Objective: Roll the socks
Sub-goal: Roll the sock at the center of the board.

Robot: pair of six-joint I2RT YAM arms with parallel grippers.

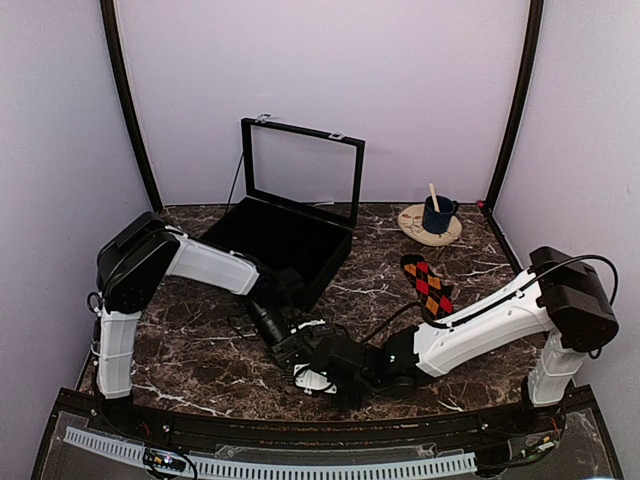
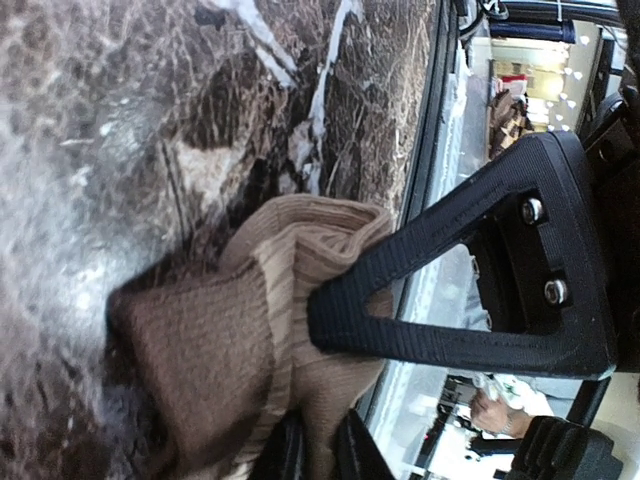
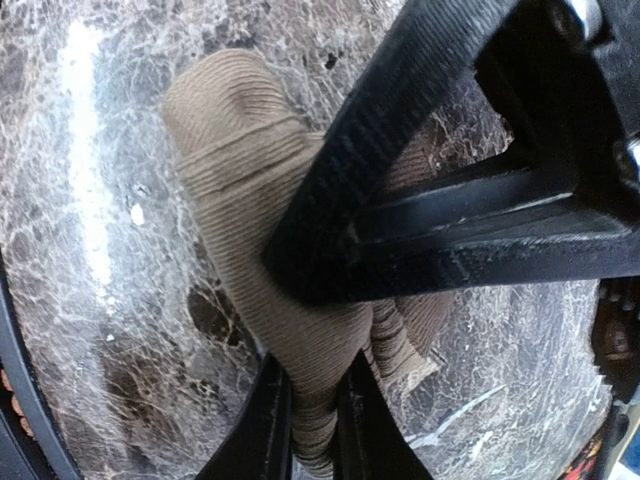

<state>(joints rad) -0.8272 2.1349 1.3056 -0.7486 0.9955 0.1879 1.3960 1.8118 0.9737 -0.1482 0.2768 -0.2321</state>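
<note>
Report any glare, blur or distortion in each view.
Top external: evenly lit, sharp. Left wrist: tabletop hazy with glare at left, tan sock crisp, room beyond overexposed. Right wrist: white glare streak on the tabletop, its edge bowed by the lens.

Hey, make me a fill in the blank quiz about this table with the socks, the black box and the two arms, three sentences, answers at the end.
1. The black box has its lid standing ___.
2. The left gripper and right gripper both pinch the tan sock in their fingers, so the argyle sock is touched by ___ of them.
3. The argyle sock lies on the table to the ___ of the black box.

Missing words: open; neither; right.
</note>
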